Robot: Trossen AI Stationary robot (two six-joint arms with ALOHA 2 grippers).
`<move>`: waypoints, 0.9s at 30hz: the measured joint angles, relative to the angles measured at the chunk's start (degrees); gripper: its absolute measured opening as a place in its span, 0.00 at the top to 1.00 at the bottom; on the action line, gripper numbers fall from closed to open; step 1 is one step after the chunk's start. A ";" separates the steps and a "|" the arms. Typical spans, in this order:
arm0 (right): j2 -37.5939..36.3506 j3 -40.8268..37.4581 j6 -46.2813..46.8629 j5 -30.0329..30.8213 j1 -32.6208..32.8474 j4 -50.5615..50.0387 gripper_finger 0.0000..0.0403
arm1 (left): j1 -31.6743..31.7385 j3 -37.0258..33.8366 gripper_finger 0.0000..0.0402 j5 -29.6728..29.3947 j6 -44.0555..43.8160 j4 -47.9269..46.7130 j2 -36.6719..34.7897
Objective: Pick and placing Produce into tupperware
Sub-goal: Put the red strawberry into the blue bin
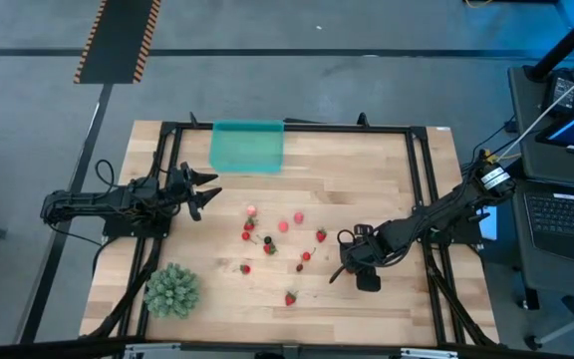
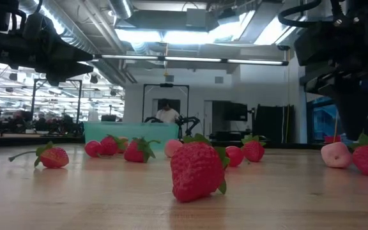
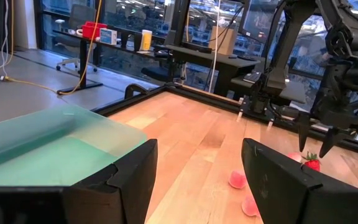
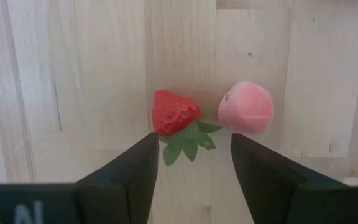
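Several small red and pink fruits [image 1: 284, 226] lie scattered on the wooden table's middle. The teal tupperware [image 1: 247, 146] stands at the far edge and holds nothing that I can see. My right gripper [image 4: 194, 140] points down, open, just above a red strawberry with a green top [image 4: 174, 112]. A pink fruit [image 4: 246, 106] lies beside that strawberry. The fingers stand on either side of the strawberry's leafy end without touching it. In the high view the arm [image 1: 367, 254] hides both fruits. My left gripper [image 1: 207, 191] waits open and level at the table's left, near the tupperware [image 3: 42, 149].
A spiky green plant-like ball [image 1: 172, 289] sits at the near left corner. A black frame rail [image 1: 297, 126] runs around the table. One red strawberry [image 2: 197, 169] lies close to the near edge. In the room behind, a person [image 2: 167, 114] shows.
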 joint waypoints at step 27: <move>0.05 -0.75 -1.77 -0.46 0.04 -0.40 0.75 | 0.00 0.00 0.44 0.00 0.00 0.01 0.00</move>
